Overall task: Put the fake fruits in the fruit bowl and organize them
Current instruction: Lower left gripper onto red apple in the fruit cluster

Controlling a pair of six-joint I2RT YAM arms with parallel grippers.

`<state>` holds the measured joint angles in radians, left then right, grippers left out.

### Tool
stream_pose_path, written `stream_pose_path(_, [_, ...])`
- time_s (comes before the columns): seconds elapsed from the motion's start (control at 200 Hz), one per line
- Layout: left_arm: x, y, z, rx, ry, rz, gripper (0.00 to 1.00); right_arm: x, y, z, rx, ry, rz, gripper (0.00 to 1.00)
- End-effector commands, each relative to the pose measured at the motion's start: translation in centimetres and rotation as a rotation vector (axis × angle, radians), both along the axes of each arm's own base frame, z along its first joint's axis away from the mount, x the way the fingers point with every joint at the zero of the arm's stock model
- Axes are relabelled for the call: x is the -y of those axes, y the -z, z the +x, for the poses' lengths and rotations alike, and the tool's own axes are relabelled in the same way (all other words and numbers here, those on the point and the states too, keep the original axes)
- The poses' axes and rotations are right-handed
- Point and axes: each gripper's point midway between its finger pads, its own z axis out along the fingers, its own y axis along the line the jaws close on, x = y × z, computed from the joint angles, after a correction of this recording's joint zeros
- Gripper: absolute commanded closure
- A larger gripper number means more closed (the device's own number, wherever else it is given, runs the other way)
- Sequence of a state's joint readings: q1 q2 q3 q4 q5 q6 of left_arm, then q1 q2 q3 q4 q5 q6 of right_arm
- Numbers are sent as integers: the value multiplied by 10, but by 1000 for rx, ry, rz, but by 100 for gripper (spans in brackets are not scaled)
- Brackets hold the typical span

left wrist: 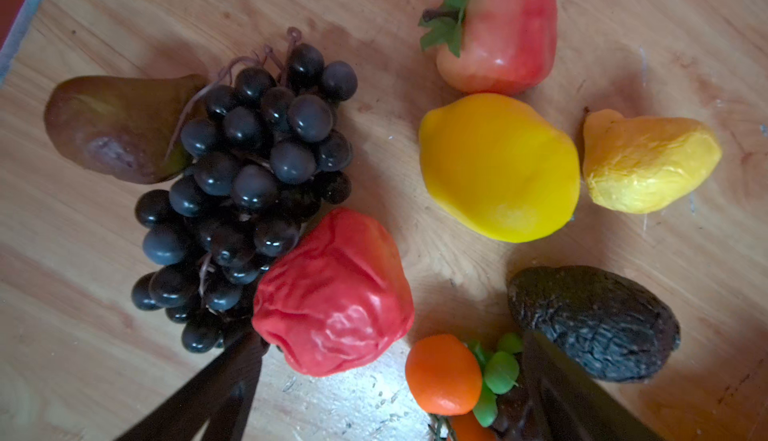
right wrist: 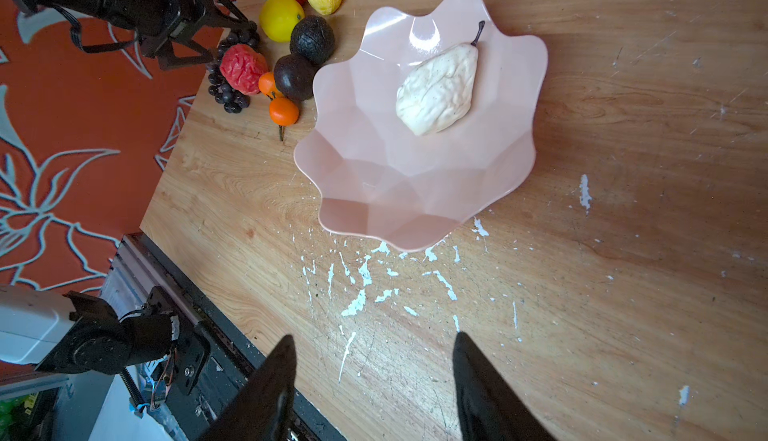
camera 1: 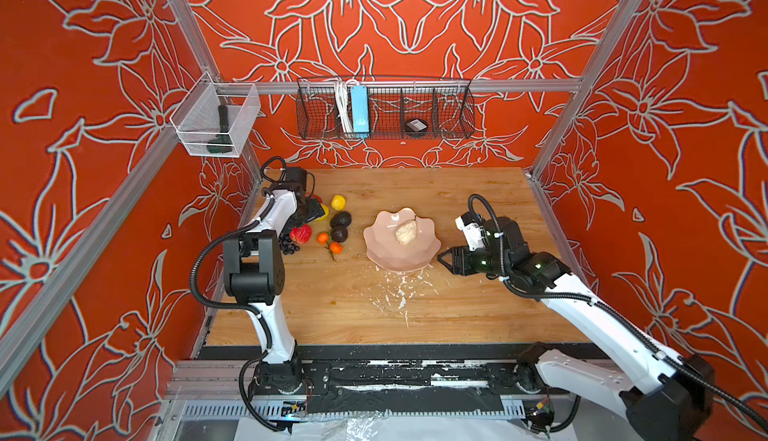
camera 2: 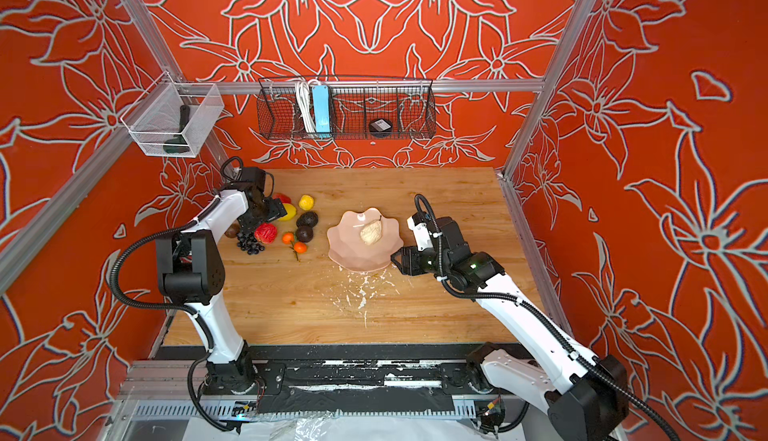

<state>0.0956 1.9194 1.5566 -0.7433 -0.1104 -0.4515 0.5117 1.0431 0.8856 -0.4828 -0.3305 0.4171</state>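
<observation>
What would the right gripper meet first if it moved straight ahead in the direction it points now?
Most likely the near rim of the pink fruit bowl. The right gripper points at it, with only bare table between. Its height is unclear, so it might pass over the rim.

Bright, even light throughout, with white glare on the bowl (right wrist: 424, 32) and counter (left wrist: 357, 393), soft shadows, and slight blur in the close wrist view.

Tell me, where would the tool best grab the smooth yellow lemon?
Probably the plump middle of the lemon, coming straight down from above: it lies on its side, tapering at both ends, and the red apple and wrinkled yellow pear crowd it sideways.
</observation>
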Motion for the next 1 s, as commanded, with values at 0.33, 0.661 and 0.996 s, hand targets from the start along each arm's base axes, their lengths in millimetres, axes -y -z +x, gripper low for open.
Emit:
stream_pose_path(0.33, [18,25,-13,-97,16,-144,5,-2,9,-1,-13,-18,-10,39])
stream_pose_path(0.661, [62,10,-22,-54,80,-243,9,-4,13,0,-25,-24,-12,39])
stream_pose_path(0.996, [18,-23,-11,43,-39,-150,5,-3,16,0,-38,-19,-23,39])
